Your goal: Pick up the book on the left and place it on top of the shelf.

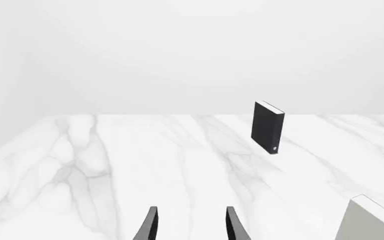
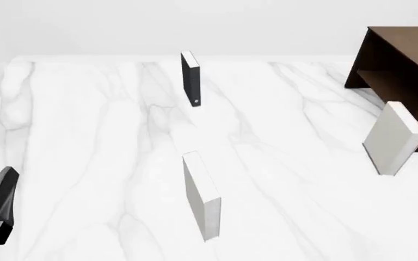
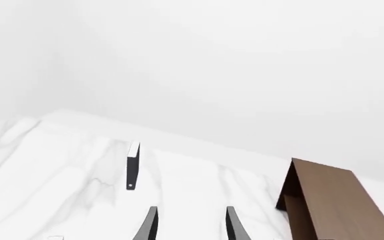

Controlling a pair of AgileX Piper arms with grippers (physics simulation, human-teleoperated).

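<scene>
The book [image 2: 191,80] stands upright near the far edge; the shelf [image 2: 405,65] occupies the far right corner. Both grippers' fingers [image 1: 150,226] are apart, holding nothing.

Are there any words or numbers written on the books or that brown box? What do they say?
None: no word or number can be read anywhere.
Thin black book with white page edges: only a small white dot low on its spine, too small to tell if it is a sign.
Two pale grey-white books: blank covers.
Dark brown wooden shelf: plain, no label.
White marble table: only grey veins.
</scene>
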